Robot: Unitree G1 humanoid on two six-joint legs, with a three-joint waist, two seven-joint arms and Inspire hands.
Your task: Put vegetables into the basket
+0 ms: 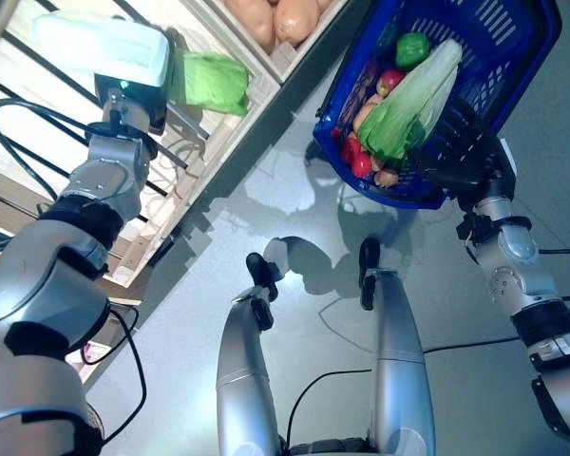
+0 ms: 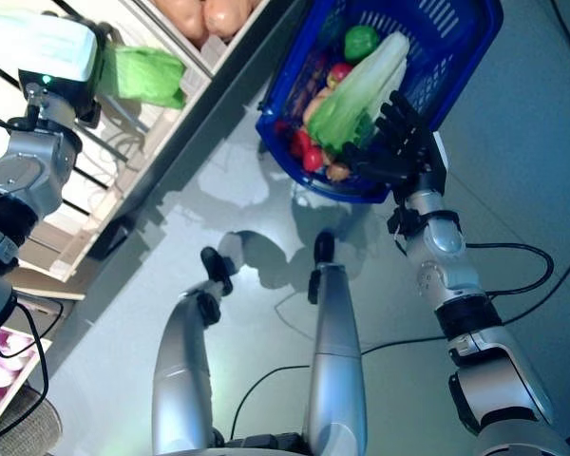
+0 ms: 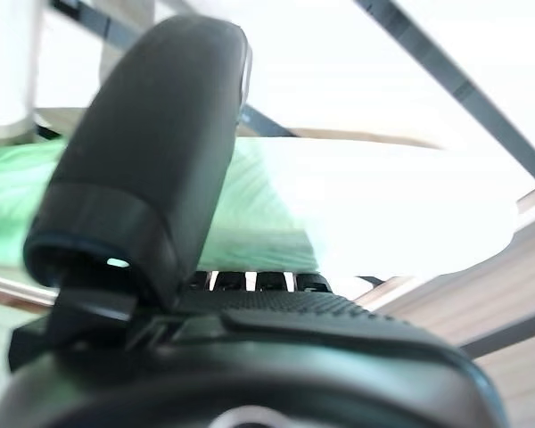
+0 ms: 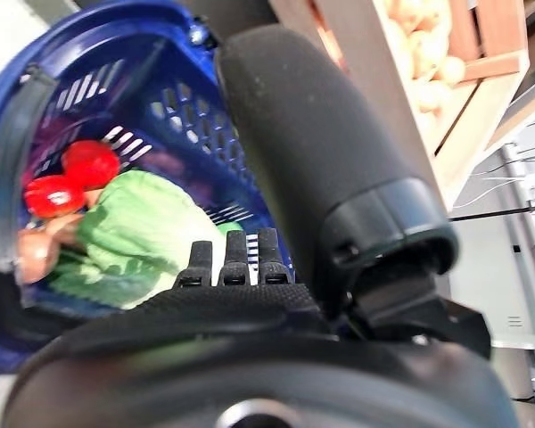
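The blue basket stands on the floor. In it lie a long pale green leafy cabbage, a green pepper and small red vegetables. My right hand is at the basket's near rim with its fingers straight; it also shows in the right wrist view. My left hand is up at the wooden stand. Its thumb and fingers are spread open at a light green leafy vegetable, which also shows in the left wrist view.
The wooden stand with slatted shelves and crates runs along the left and the top. Grey floor lies between the stand and the basket.
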